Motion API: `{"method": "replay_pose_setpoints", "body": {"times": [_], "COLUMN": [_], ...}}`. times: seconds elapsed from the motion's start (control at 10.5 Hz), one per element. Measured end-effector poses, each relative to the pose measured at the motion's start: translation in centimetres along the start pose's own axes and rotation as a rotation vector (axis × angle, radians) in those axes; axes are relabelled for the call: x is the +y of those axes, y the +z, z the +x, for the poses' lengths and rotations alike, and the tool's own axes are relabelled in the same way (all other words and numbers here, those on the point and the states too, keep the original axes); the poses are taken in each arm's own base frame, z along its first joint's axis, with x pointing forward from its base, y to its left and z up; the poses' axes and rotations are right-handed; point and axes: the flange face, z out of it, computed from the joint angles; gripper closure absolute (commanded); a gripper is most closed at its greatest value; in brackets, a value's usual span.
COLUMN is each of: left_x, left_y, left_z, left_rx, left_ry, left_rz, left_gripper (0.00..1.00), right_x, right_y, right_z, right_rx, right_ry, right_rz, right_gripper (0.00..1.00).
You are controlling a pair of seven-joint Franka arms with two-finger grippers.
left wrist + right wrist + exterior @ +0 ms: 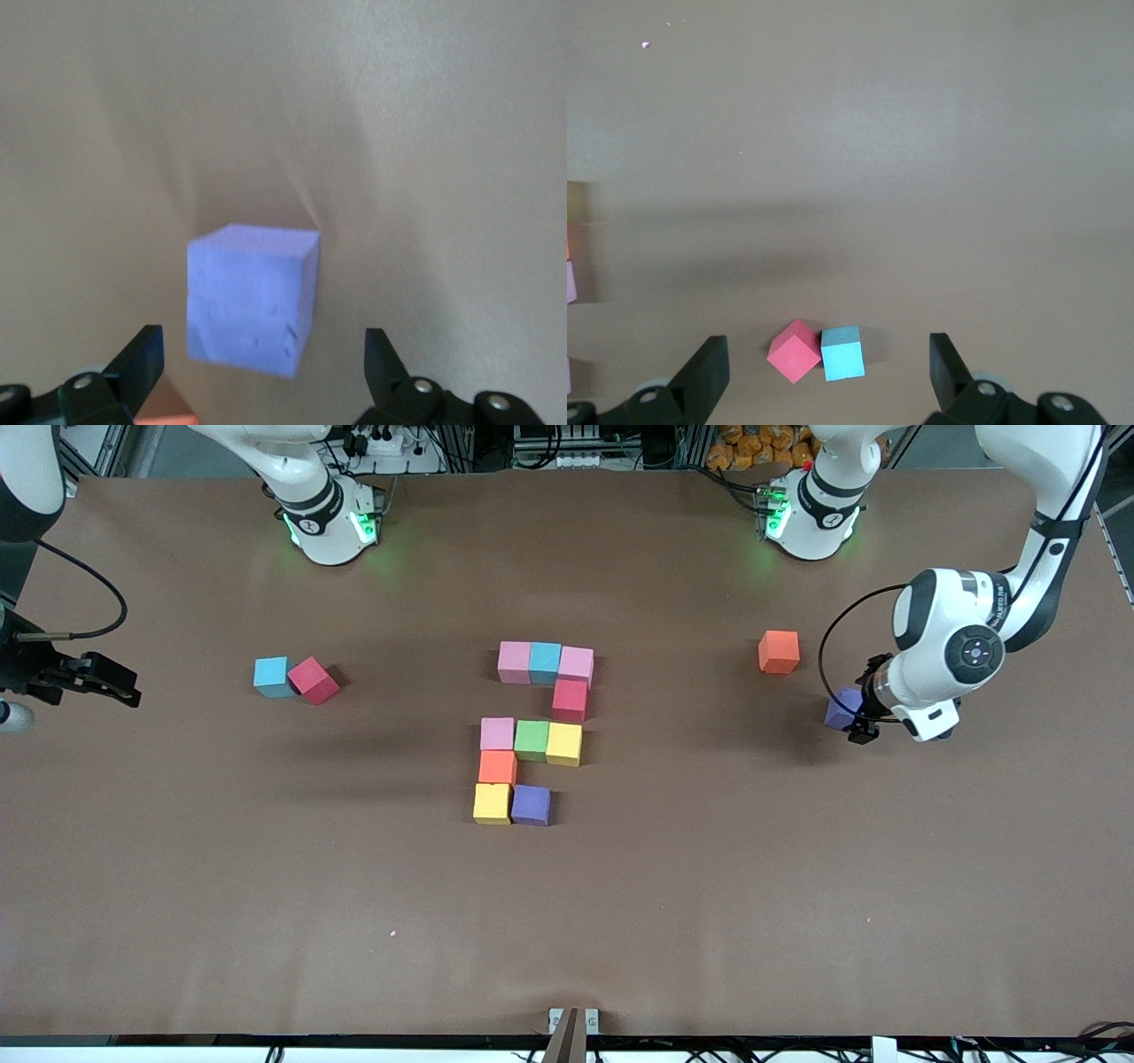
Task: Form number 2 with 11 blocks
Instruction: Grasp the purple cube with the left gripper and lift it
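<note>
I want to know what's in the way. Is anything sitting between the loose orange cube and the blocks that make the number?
No. In the front view only bare brown table lies between the loose orange foam cube and the unfinished number 2 of mixed-colour cubes.

The setting is a robotics lab rather than a home or shop: two white robot arms are bolted at the edge of a wide table (177, 921) covered in plain brown matting, their bases (332, 522) glowing with green status lights. Above the table's edge in the front view run aluminium frame rails, a power strip (383, 443) with plugs and loose black cables (97, 602), the clutter of a test rig. On the matting lie only small coloured foam blocks (532, 735), practice pieces rather than household goods.
</note>
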Motion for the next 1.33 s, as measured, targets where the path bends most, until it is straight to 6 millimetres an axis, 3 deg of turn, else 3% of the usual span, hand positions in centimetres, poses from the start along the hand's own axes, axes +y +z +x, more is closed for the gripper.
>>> {"method": "replay_pose_setpoints", "body": {"times": [0.38, 0.67, 1.05, 1.24, 1.33], "left_x": [-1.7, -2.5, -3.0, -3.0, -2.9], "left_y": [2.5, 4.0, 4.4, 4.9, 5.1], "left_z": [0.2, -0.3, 1.1, 1.4, 1.4], "left_rx": [0.004, -0.005, -0.010, -0.016, -0.019], "left_ry": [0.002, 0.027, 0.038, 0.036, 0.037], "left_rz": [-0.096, -0.098, -0.106, -0.112, -0.112], "left_gripper": [0.00, 0.00, 0.00, 0.00, 0.13], "right_x": [-0.1, -2.2, 0.1, 1.9, 2.3], "right_y": [0.2, -0.2, -2.7, -2.9, -3.0], "right_z": [0.3, 1.3, 1.0, 0.8, 0.8], "right_rx": [0.006, 0.032, 0.042, 0.046, 0.047], "right_ry": [-0.001, -0.015, 0.057, 0.088, 0.096], "right_rz": [0.002, 0.034, 0.075, 0.081, 0.082], "right_gripper": [0.00, 0.00, 0.00, 0.00, 0.00]}}
